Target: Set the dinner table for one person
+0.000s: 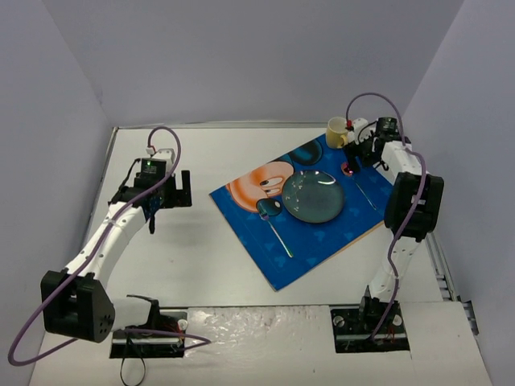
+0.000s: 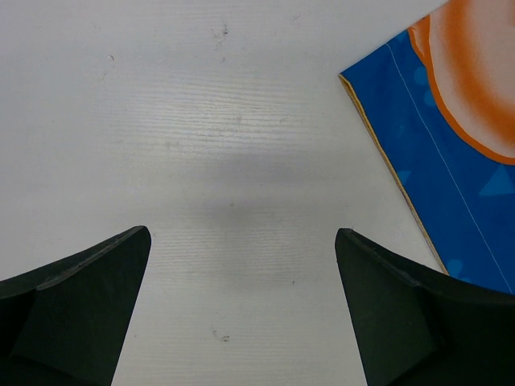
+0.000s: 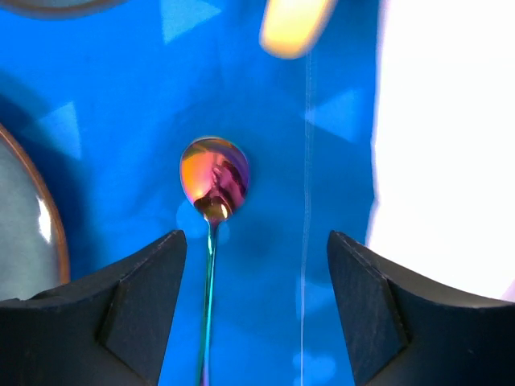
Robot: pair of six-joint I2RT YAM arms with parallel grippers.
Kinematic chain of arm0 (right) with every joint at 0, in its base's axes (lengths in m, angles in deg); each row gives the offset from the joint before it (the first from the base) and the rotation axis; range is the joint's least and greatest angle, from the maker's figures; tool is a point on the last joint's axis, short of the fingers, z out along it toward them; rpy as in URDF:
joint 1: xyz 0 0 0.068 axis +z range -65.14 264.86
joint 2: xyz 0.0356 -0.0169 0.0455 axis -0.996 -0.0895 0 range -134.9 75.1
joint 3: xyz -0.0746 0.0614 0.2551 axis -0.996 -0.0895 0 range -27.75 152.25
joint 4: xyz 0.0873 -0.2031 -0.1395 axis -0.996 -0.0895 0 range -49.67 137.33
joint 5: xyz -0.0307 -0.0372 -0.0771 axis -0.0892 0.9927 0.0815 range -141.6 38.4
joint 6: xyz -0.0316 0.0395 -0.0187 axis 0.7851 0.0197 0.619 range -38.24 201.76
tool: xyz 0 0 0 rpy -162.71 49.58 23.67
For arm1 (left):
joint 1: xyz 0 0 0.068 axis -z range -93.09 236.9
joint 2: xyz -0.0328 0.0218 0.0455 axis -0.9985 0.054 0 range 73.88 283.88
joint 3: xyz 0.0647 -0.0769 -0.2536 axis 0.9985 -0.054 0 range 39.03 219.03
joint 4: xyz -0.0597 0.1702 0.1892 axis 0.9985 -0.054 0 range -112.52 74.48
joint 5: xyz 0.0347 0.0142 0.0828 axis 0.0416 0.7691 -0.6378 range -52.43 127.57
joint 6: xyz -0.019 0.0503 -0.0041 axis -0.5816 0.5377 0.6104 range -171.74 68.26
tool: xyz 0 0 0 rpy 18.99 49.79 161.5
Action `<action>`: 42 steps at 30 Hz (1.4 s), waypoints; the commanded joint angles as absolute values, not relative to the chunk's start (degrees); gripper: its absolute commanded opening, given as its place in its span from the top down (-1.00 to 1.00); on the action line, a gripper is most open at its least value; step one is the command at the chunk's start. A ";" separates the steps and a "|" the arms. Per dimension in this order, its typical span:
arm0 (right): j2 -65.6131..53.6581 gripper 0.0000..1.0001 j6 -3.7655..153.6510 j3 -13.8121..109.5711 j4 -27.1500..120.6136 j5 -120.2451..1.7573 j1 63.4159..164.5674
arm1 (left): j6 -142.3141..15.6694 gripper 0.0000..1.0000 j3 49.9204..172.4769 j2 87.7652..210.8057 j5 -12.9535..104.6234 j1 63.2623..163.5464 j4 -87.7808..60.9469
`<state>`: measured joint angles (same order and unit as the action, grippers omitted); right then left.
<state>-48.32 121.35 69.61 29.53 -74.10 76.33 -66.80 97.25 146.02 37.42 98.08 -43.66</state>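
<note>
1. Top view: the table [image 1: 201, 257] fills the floor of the scene, white, with a thin metal rim and plain walls on three sides. One placemat [image 1: 322, 241] lies askew on the right half, its right corner close to the table's right edge.
2. Count on the mat: one plate [image 1: 313, 196] in the middle, two spoons and one mug [image 1: 336, 132] at the far corner. The left spoon [image 1: 278, 229] lies just beside the plate and the right spoon [image 1: 362, 190] lies on its other side.
3. The left gripper [image 1: 179, 191] hovers over bare white, well apart from the mat, with open room all round. The right gripper [image 1: 354, 153] hangs over the right spoon's bowl, near the mug.
4. Left wrist: the left gripper [image 2: 241, 233] has its jaws wide, with nothing between them but table [image 2: 201, 121]. The mat's corner [image 2: 434, 145] cuts in at upper right.
5. Right wrist: the right gripper [image 3: 256, 235] has its jaws apart and holds nothing. The right spoon [image 3: 214, 177] lies flat on the mat [image 3: 121, 80] between the fingers, its handle nearer the left one. The plate rim [image 3: 24, 233] is at the left, the blurred mug [image 3: 294, 24] is above, and the table [image 3: 451, 161] shows past the mat's right edge.
</note>
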 commanded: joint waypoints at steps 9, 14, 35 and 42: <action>-16.69 -0.44 94.40 51.45 45.67 -61.70 79.60 | -67.04 -0.94 98.88 138.59 38.77 97.72 -41.22; -7.34 -0.59 85.26 47.40 48.99 -60.44 79.66 | -66.86 -0.94 99.23 135.88 38.19 97.72 -40.44; 33.77 -1.00 77.09 38.41 38.60 -42.72 87.39 | -63.43 -0.94 114.12 117.41 25.84 97.80 -54.92; 46.16 -1.00 78.45 29.89 37.69 -34.63 92.41 | -64.08 -0.94 105.20 107.07 20.74 97.80 -53.82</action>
